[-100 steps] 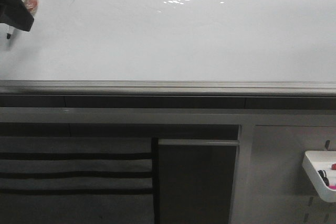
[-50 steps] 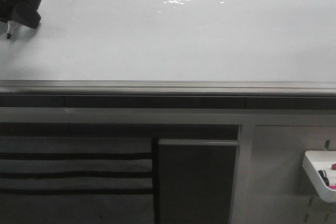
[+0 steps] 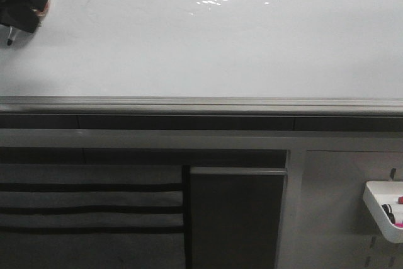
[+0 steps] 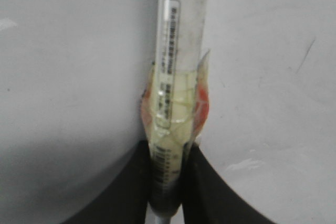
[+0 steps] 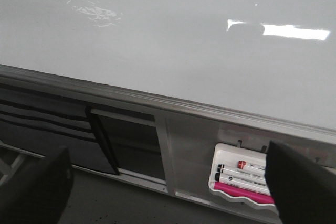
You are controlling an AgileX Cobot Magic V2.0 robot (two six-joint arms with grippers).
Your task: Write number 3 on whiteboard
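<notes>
The whiteboard is a large glossy white board with a grey metal edge strip and bright glare along its far side. My left gripper is at the board's far left, shut on a white marker wrapped in yellowish tape. The marker's dark tip points down at the board surface; I cannot tell whether it touches. The number 3 is not in view on the board. A faint thin stroke shows on the board beside the marker. My right gripper is open and empty, below the board's edge.
A small white plastic tray hangs on the panel below the board at the right. In the right wrist view the tray holds markers and a pink item. A dark striped panel sits under the board's left half.
My left gripper has shifted slightly at the board's far left and turned a little. The marker tip stays at about the same spot. No new line shows on the board.
</notes>
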